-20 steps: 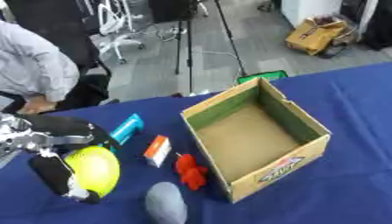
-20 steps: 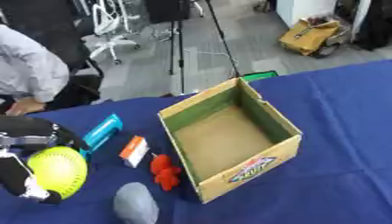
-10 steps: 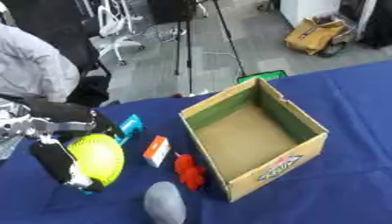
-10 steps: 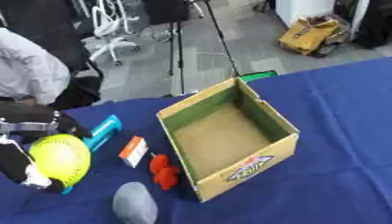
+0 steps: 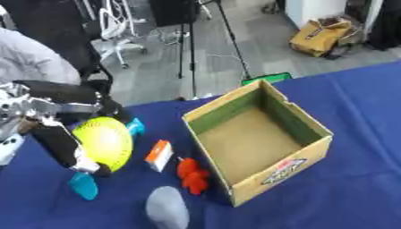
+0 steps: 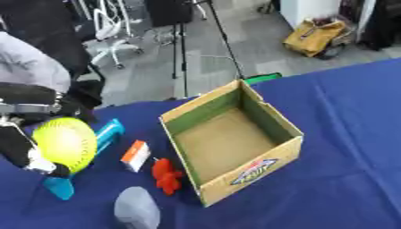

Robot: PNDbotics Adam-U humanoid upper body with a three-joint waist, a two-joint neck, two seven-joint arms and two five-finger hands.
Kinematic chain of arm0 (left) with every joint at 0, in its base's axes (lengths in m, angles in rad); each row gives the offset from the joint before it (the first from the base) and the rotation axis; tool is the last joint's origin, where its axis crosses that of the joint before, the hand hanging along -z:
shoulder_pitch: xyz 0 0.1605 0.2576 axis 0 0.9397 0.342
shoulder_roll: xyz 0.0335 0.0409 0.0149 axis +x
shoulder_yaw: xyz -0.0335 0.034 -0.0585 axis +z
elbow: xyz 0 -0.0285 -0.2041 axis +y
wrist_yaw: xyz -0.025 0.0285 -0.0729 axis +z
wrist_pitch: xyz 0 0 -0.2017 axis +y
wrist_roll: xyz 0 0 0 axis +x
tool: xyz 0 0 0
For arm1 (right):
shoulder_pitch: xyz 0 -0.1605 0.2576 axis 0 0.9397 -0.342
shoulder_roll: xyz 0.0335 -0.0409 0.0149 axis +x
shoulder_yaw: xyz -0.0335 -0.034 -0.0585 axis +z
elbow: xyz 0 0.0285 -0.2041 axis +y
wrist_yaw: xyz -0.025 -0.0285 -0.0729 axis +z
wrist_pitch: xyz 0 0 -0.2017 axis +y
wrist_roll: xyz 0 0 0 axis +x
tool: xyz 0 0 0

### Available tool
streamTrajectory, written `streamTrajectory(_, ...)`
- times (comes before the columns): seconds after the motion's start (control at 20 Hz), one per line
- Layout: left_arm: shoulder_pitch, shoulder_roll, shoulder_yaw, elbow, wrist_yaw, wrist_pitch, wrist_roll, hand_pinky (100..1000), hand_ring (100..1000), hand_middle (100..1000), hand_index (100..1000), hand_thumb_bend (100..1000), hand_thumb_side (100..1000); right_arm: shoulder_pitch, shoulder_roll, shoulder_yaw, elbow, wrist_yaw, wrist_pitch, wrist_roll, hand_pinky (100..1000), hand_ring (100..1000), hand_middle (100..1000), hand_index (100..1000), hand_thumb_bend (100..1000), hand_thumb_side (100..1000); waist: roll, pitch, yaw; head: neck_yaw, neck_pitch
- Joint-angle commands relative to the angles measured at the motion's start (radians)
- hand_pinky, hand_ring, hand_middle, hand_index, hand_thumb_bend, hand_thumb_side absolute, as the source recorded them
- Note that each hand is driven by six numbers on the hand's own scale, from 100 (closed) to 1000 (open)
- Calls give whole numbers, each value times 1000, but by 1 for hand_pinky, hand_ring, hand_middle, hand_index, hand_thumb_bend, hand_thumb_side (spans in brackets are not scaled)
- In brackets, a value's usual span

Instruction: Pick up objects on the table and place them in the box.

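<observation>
Nothing in the box [image 5: 258, 143] yet: brown floor bare, flaps up, open top facing the camera. One yellow-green ball [image 5: 106, 143] off the surface, gripped by the left hand [image 5: 59, 141], its two jaws either side of it, well to the left of the box and at about the height of its rim. Right hand nowhere in either view.

Still lying on the blue surface [image 5: 360, 103], all to the left of the box: a small orange-and-white carton [image 5: 159, 155] near the box's left wall; a red toy-like lump [image 5: 192, 174] just beside the box's near-left corner; a grey rounded thing [image 5: 167, 208] nearer the camera than that; a teal piece [image 6: 106, 133] partly hidden behind the ball, with another teal bit [image 5: 83, 185] showing below the hand, possibly one long item, cannot tell. A green edge [image 5: 266, 79] behind the box's far corner, too little showing to name.

So, by judgement: barely begun. First carry under way, ball needing to travel right and over the box's left wall before release. At least four more things to fetch afterwards.
</observation>
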Motion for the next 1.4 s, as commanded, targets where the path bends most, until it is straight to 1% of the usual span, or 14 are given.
streamTrajectory(0.05,-41,-3,26,12,17,15,1,158,494,592,936,274,293,-4,-35,0,-17,-6,4,-8,886,801,524,543,100,496,-8,-22,-1,2,4)
streamTrajectory(0.1,-47,-10,28,16,21,20,3,158,494,592,936,274,293,-5,-35,0,-17,-7,4,-8,886,801,524,543,100,496,-8,-22,-2,2,3)
streamTrajectory(0.15,-53,-17,30,19,26,24,6,139,486,587,938,245,291,-5,-35,0,-17,-7,4,-8,887,801,524,542,100,496,-8,-22,-2,2,2)
streamTrajectory(0.25,-76,-41,32,37,37,38,19,125,480,581,937,223,289,-6,-35,2,-17,-9,3,-8,887,801,524,542,100,495,-8,-23,-4,1,-2)
streamTrajectory(0.5,-134,-94,25,92,39,49,28,121,478,575,935,210,287,-7,-34,6,-17,-13,-1,-8,887,801,524,542,100,494,-6,-26,-14,3,-8)
streamTrajectory(0.6,-162,-115,21,120,30,48,24,126,482,578,935,218,285,-7,-34,8,-17,-14,-2,-8,887,801,523,542,100,494,-5,-27,-18,5,-7)
streamTrajectory(1.05,-284,-216,6,259,-39,12,17,125,481,569,928,225,263,-11,-37,18,-17,-23,-13,-8,887,801,523,542,100,493,3,-36,-43,19,-2)
streamTrajectory(1.25,-313,-245,6,307,-56,-3,19,122,479,568,927,219,264,-14,-38,22,-17,-28,-18,-8,887,801,523,542,100,492,6,-39,-56,26,-1)
streamTrajectory(1.4,-340,-273,8,349,-72,-10,18,117,476,559,924,211,258,-19,-40,25,-17,-33,-24,-8,887,801,524,542,100,492,10,-42,-76,34,-4)
